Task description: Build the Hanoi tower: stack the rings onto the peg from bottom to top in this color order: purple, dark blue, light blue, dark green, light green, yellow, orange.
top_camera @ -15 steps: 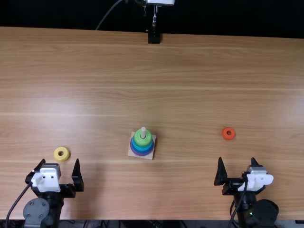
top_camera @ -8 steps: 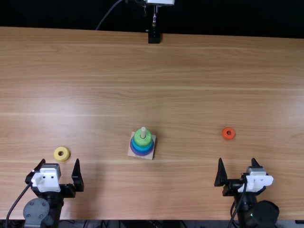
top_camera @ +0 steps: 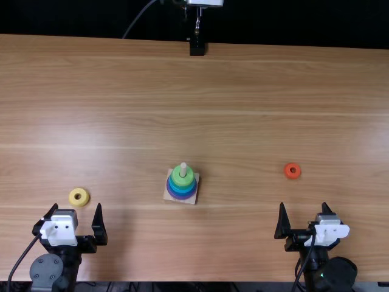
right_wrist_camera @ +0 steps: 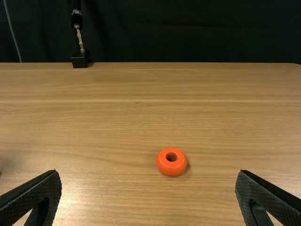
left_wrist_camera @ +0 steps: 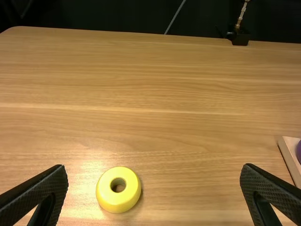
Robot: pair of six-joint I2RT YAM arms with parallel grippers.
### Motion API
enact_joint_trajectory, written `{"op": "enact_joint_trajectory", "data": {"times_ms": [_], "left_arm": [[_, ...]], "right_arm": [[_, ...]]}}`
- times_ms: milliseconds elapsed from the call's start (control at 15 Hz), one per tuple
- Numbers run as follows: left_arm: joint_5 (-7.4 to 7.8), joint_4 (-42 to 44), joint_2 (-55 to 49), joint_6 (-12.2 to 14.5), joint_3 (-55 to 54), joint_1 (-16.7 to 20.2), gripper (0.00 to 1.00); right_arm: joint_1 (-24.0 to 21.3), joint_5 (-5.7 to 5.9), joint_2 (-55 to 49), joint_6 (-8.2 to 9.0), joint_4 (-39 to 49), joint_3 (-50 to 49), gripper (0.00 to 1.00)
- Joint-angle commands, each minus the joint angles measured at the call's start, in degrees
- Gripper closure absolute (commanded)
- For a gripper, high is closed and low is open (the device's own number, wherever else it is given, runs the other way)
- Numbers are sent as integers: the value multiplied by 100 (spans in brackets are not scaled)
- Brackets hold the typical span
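Yellow ring (top_camera: pixel 78 203) and orange ring (top_camera: pixel 292 176) are lying loose, each ahead of an open, empty pincer

In the top view, the yellow ring is lying on the worktop (top_camera: pixel 243 109) just beyond the fingertips of the left pincer (top_camera: pixel 77 205), in line with its gap. The orange ring is resting farther out from the right pincer (top_camera: pixel 303 203), also ahead of its gap. Both pincers are pointing away from the near edge, fingers spread wide. Between the two arms, a pale square base (top_camera: pixel 169 196) is sitting slightly turned. Its peg (top_camera: pixel 183 165) is standing upright, long axis vertical, its tip showing above flat purple, blue and green rings, with a green ring (top_camera: pixel 181 182) uppermost.

In the left wrist view, the left pincer (left_wrist_camera: pixel 154 165) is gaping with nothing in its grip. The yellow ring is showing between its fingers, nearer one of them, lying flat with its hole facing up. A corner of the base is appearing beyond the other finger.

In the right wrist view, the right pincer (right_wrist_camera: pixel 149 171) is spreading its fingers around nothing. The orange ring is lying flat, hole upward, near the middle of the gap and touching neither finger.
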Motion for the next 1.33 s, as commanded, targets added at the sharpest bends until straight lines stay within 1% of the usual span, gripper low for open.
{"op": "enact_joint_trajectory", "data": {"times_ms": [0, 267, 333, 400, 467, 533, 600, 667, 733, 867, 933, 1000, 1067, 1133, 1267], "left_arm": [[16, -459, -93, 80, -604, -62, 0], [37, -491, -93, 80, -604, -9, 0], [59, -607, -93, 91, -604, -27, 0], [59, -923, -93, 91, -596, 8, 0], [69, -1218, -93, 101, -552, 105, 0], [80, -1176, -67, 101, -446, 96, 0], [164, -860, 13, 112, -411, 70, 0], [238, -332, 48, 112, -332, 87, 0], [248, 16, 118, 101, -165, 114, 0], [280, 374, 136, 101, -130, 413, 0], [417, 606, 153, 101, -59, 509, 0], [586, 722, 180, 91, 178, 615, 0], [755, 722, 276, 91, 652, 685, 0], [881, 669, 426, 91, 1092, 773, 0], [818, 469, 1085, 70, 1909, 966, 0]], "right_arm": [[-53, -59, -73, -19, -433, -348, 0], [-45, -59, -73, -19, -433, -348, 0], [-53, -59, -73, -19, -433, -348, 0], [-53, -59, -73, -19, -433, -348, 0], [-53, -59, -73, -19, -433, -348, 0], [-53, -59, -73, -19, -433, -348, 0], [-45, -59, -73, -19, -433, -348, 0], [-45, -59, -73, -19, -433, -348, 0], [-53, -59, -73, -19, -433, -348, 0], [-53, -59, -73, -19, -433, -348, 0], [-53, -59, -73, -19, -433, -348, 0], [-53, -59, -73, -19, -433, -348, 0], [-45, -59, -73, -19, -433, -348, 0], [-53, -59, -73, -19, -433, -348, 0], [-53, -59, -73, -19, -433, -348, 0]]}}
